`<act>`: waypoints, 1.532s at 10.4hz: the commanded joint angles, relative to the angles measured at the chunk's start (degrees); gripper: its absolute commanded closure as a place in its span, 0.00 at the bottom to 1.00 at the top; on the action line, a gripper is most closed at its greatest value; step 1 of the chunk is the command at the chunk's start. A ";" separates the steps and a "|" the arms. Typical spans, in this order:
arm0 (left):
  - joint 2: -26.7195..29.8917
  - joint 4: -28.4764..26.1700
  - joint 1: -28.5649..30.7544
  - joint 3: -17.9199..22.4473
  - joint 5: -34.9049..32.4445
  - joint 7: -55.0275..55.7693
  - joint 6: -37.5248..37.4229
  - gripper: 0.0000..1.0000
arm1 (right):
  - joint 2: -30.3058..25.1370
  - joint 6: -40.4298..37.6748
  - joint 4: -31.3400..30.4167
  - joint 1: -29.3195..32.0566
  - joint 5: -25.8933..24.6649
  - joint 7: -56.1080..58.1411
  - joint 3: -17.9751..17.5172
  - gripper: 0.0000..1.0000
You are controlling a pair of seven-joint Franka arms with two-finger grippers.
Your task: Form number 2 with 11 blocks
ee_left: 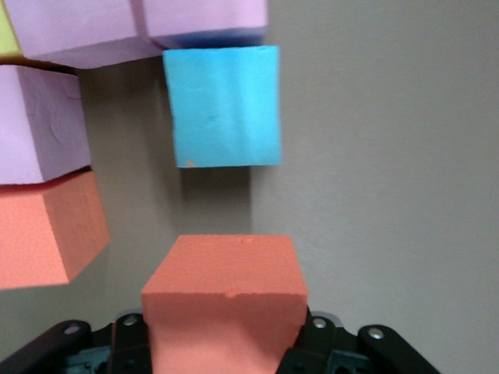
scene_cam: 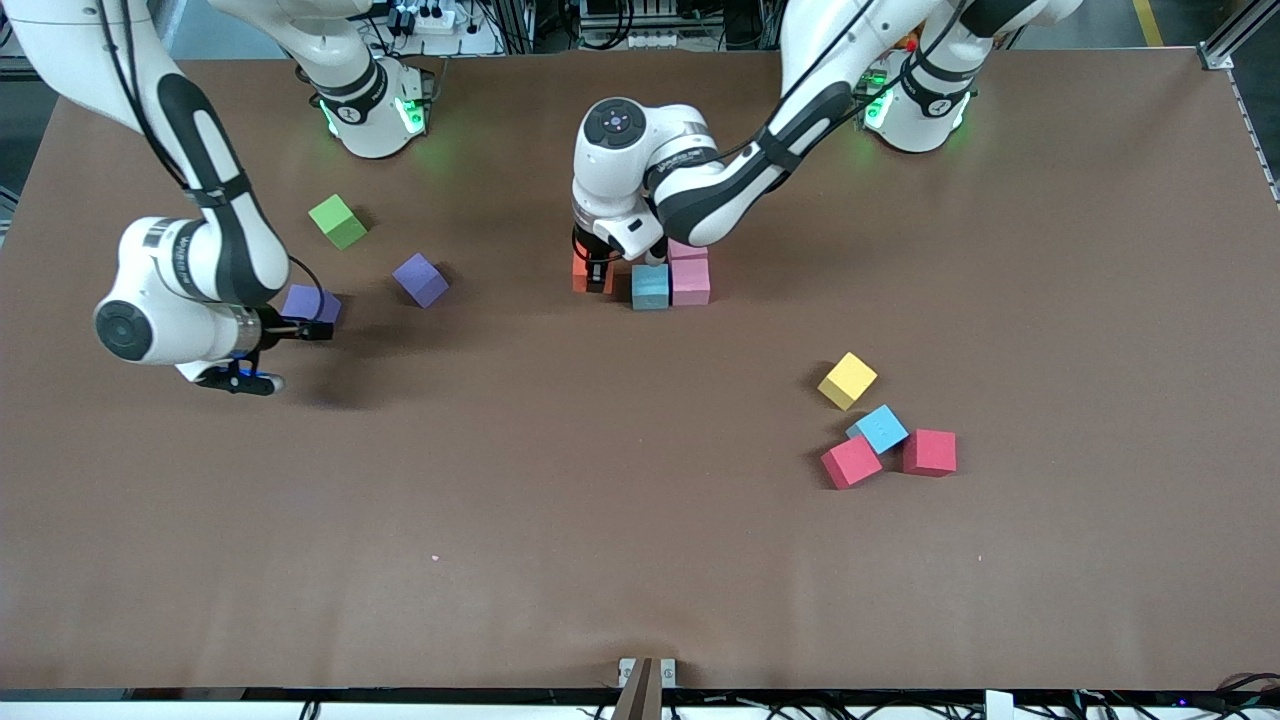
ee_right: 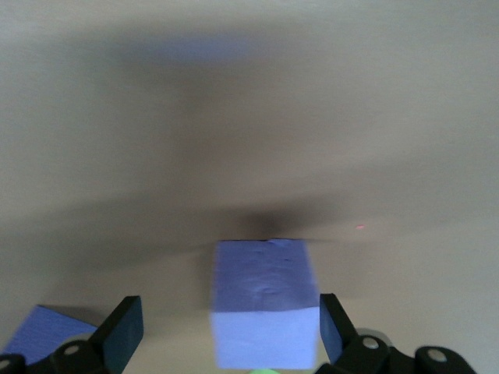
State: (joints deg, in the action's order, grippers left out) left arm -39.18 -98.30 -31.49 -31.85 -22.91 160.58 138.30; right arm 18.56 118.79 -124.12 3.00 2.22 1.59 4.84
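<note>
An orange block (ee_left: 224,300) sits pinched in the left gripper (scene_cam: 598,272) at nine o'clock of the mid-table cluster (scene_cam: 672,275). The right gripper (scene_cam: 300,328), fingers spread, brackets a purple block (ee_right: 266,313) above the table (scene_cam: 640,560)

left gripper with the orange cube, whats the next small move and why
Probably lower it and open. The left gripper holds an orange cube beside the cluster, next to the light blue cube and a second orange cube, so it looks about placed. The right gripper straddles a purple cube, fingers apart.
</note>
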 commanded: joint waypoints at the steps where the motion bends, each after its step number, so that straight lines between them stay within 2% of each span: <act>1: -0.89 0.48 -5.49 4.67 -1.70 14.84 0.13 0.97 | -2.12 0.04 -3.14 2.45 0.24 2.36 -1.06 0.00; 2: -1.07 0.48 -6.21 6.08 -1.70 14.93 0.13 0.97 | -1.86 0.30 -3.41 2.45 0.59 2.36 -1.15 0.00; 10: -3.00 0.92 -5.51 7.59 -1.61 17.84 0.65 0.97 | -0.10 2.85 -6.05 0.60 1.83 2.89 -1.15 0.00; 15: -3.44 1.01 -5.60 8.73 -1.70 17.75 1.70 0.96 | 1.57 5.05 -6.31 2.71 1.83 7.72 -1.06 0.00; 16: -3.97 1.10 -5.69 8.82 -1.70 17.66 2.32 0.86 | 1.57 5.05 -6.40 2.71 1.83 7.72 -1.06 0.00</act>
State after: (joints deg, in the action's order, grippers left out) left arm -42.29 -97.81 -35.95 -23.33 -21.90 161.81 139.53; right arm 20.34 123.32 -130.06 4.94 3.27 7.92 4.11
